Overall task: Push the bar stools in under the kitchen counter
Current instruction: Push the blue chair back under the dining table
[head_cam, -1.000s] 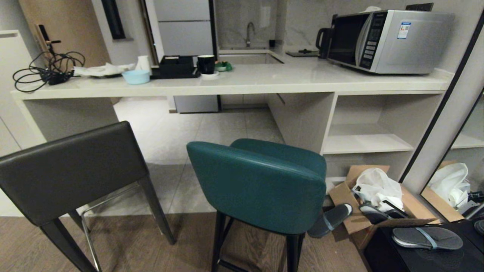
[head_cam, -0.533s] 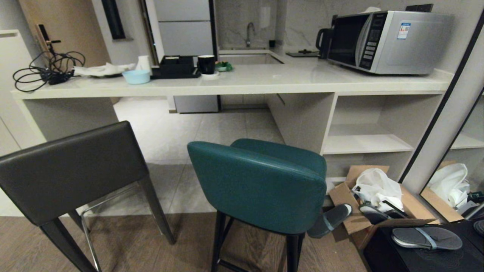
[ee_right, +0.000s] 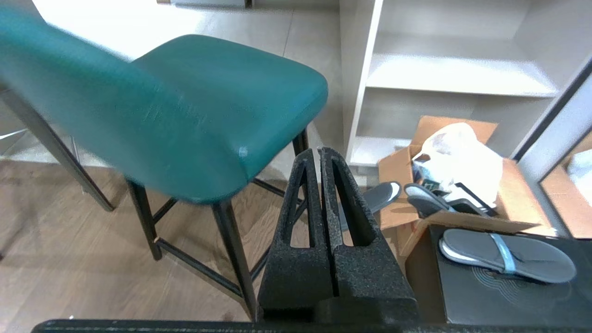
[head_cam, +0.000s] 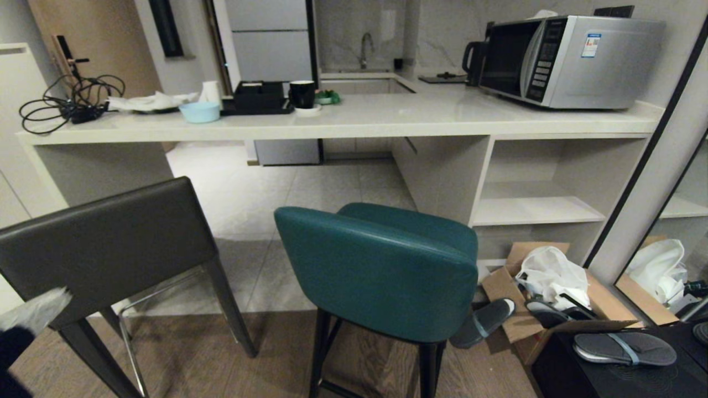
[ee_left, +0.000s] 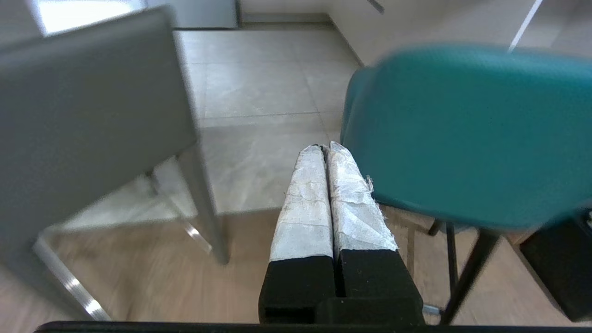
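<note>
1. the teal stool (head_cam: 381,271) is standing on the wood floor, well short of the kitchen counter (head_cam: 343,124), its curved backrest facing the camera and its seat not under the slab.
2. the dark grey-brown stool (head_cam: 105,249) is standing to its left, also pulled out from the counter, apart from the teal one.
3. the left gripper (ee_left: 323,149) is showing at the lower left edge of the head view, low beside the grey stool; its wrapped fingers (ee_left: 305,203) are pressing together with nothing between them, pointing at the gap between the two stools.
4. the right gripper (ee_right: 320,150) is sitting outside the head view; its black fingers (ee_right: 300,217) are clenched together, empty, just beside the teal stool's seat edge, not touching it as far as i can tell.
5. a microwave (head_cam: 564,58) is resting on the counter's right end, a cardboard box (head_cam: 553,298) and a slipper (head_cam: 625,348) lying right of the teal stool.
</note>
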Robot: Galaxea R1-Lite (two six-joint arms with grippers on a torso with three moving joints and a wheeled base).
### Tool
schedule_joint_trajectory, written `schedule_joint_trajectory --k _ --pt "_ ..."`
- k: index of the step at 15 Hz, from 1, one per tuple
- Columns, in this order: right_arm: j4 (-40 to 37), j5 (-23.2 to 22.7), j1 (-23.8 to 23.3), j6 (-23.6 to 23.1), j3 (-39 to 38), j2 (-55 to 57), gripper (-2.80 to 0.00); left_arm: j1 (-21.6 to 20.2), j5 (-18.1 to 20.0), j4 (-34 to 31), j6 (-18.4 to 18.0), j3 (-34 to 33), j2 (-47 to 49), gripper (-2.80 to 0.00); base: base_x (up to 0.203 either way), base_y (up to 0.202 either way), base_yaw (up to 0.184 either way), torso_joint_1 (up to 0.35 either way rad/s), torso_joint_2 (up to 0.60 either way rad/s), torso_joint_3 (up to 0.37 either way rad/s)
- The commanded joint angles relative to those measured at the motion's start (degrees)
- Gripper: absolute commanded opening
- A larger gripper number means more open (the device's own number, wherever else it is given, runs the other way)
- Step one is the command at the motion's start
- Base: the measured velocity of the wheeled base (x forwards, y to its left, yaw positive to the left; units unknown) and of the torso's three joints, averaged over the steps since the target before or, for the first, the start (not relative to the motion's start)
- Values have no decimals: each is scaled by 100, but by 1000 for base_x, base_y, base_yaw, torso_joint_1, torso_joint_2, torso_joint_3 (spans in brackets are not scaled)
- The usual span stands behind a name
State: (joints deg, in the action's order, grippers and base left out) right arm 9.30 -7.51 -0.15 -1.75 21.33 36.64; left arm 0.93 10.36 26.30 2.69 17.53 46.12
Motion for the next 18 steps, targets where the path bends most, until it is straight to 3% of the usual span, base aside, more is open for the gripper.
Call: schedule_joint_trajectory --k 1,3,6,8,12,18 --pt "992 78 117 19 287 2137 -280 153 137 2198 -7 351 3099 -280 0 0 0 0 0 0" --pt "1901 394 539 36 434 3194 -280 253 532 3335 -24 723 4376 -280 0 0 0 0 0 0" --pt "2631 772 1927 96 499 3999 -280 373 1050 4364 -230 1568 5891 -280 0 0 0 0 0 0" --pt "2785 828 2133 113 467 4185 -280 476 1309 4838 -353 2177 6751 -280 0 0 0 0 0 0" --pt "2787 795 2289 99 207 4472 -280 673 1659 5160 -451 2694 7789 -280 0 0 0 0 0 0" --pt "2883 790 2695 99 355 5263 -280 750 1559 4966 -679 4122 8709 -280 0 0 0 0 0 0"
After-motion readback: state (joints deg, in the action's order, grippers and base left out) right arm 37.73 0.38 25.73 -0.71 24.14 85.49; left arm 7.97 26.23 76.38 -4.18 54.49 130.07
